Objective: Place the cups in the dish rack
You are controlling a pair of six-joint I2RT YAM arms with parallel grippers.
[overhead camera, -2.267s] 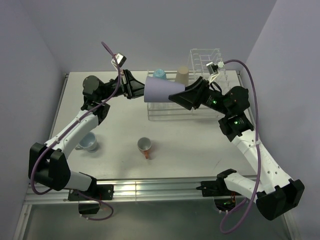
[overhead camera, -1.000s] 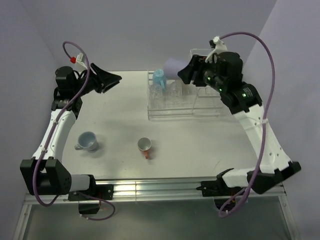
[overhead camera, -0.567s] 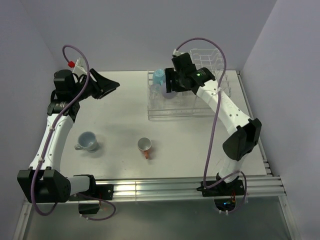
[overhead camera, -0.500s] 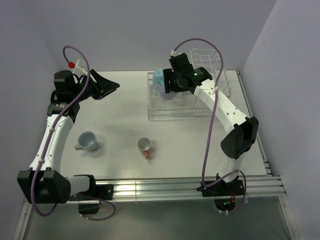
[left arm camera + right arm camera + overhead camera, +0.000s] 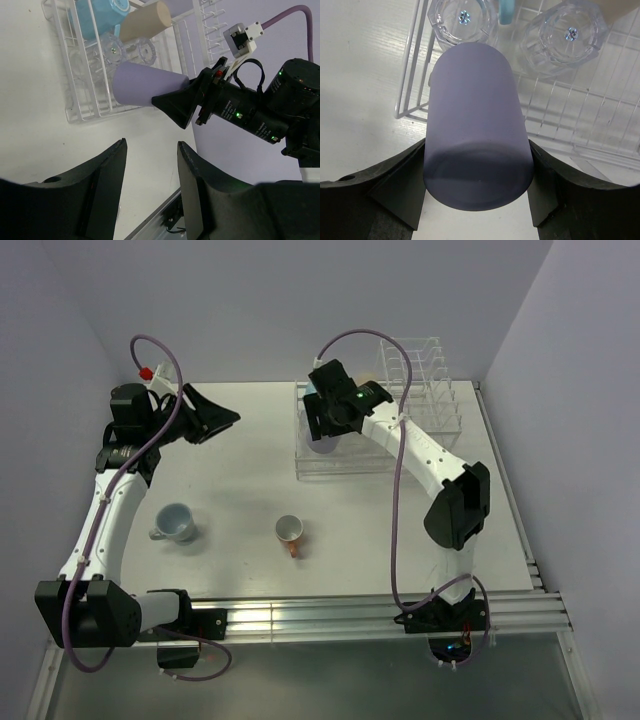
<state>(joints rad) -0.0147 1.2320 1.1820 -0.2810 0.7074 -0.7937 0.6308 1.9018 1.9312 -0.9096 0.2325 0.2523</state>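
My right gripper (image 5: 477,196) is shut on the purple cup (image 5: 476,125), which is held at a tilt over the left end of the clear dish rack (image 5: 560,116). Two clear glasses (image 5: 463,17) stand upside down in the rack just beyond it. From the left wrist view, the purple cup (image 5: 142,90) shows with a light blue cup (image 5: 97,17) and a tan cup (image 5: 145,26) behind. My left gripper (image 5: 150,167) is open and empty, left of the rack (image 5: 370,468). A grey-blue mug (image 5: 177,523) and an orange-handled mug (image 5: 289,531) sit on the table.
The rack's taller divider section (image 5: 415,365) stands at the back right. A metal rail (image 5: 300,618) runs along the table's near edge. Walls close in on the left, back and right. The right arm (image 5: 420,445) arches over the rack.
The right arm has lowered the purple cup over the rack's left end. The left arm has moved away to the left and its gripper has opened.
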